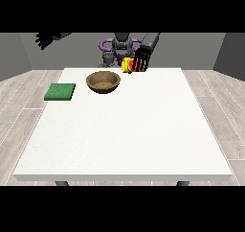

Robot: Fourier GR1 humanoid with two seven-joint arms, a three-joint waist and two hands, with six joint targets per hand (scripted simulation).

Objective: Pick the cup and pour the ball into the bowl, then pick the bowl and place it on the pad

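Your hand at the view's right (141,61) has fingers curled round the cup (127,64) — tipped sideways, just right of and above the bowl (102,81) — shift left to pour.

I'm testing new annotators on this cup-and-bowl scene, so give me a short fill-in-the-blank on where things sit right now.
1. The hand at the view's right is curled round the ____, held above the table.
2. The bowl sits between that hand and the green ____.
3. The pad lies near the table's ____ edge in the view.
4. The hand at the view's left holds ____.

Missing words: cup; pad; left; nothing
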